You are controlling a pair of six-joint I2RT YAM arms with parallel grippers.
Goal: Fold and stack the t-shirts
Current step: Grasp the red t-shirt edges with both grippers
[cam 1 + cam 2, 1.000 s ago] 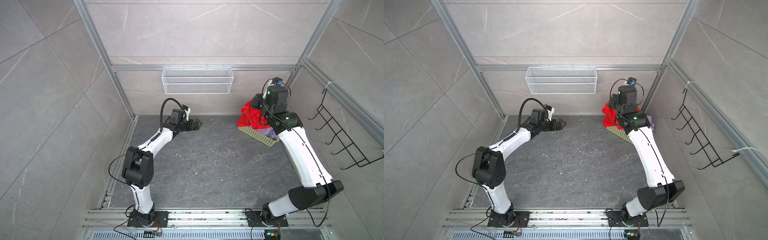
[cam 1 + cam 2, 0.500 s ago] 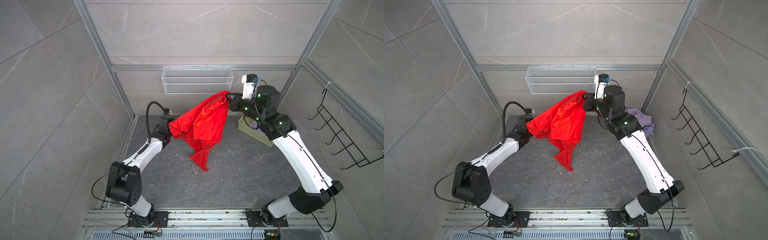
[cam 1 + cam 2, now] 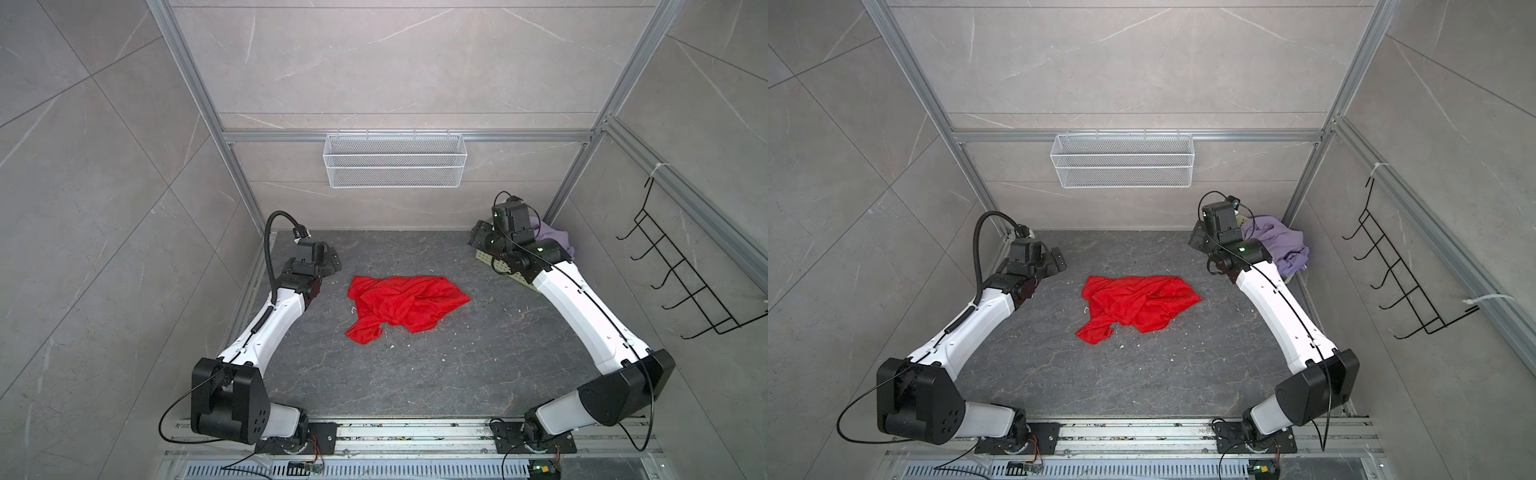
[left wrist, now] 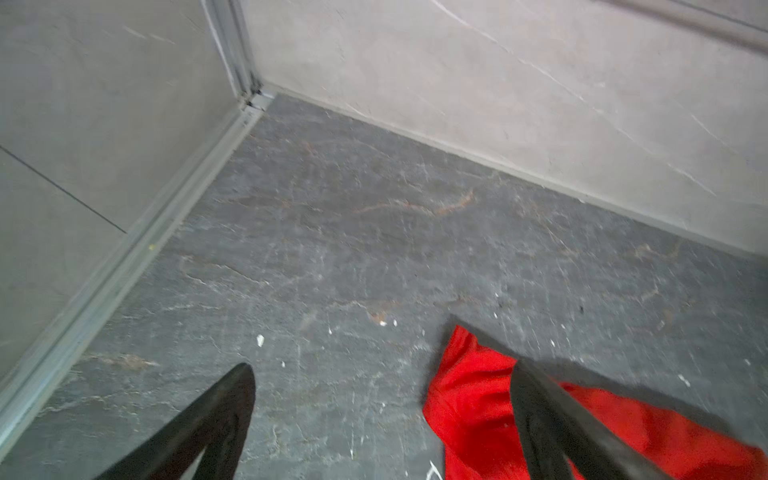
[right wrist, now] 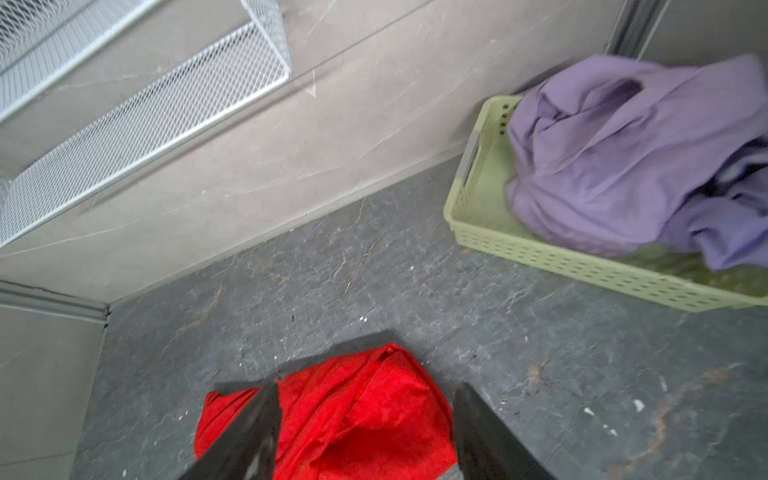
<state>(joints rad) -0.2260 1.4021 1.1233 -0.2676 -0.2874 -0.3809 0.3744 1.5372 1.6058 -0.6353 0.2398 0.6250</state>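
The lilac t-shirt (image 5: 615, 166) is heaped in the basket (image 5: 540, 253) beside the right gripper (image 5: 365, 388). That and the left gripper (image 4: 382, 368) are spread empty, the red t-shirt (image 3: 399, 303) laid between.

Two arms, same make: left arm (image 3: 270, 328), right arm (image 3: 582, 307). White shells on long links, black joint housings. Black ribbed hose (image 3: 269, 249) arches behind left jaws. Small green light (image 3: 1242, 248) behind right jaws. Fingers (image 4: 216, 415) black, tapered.
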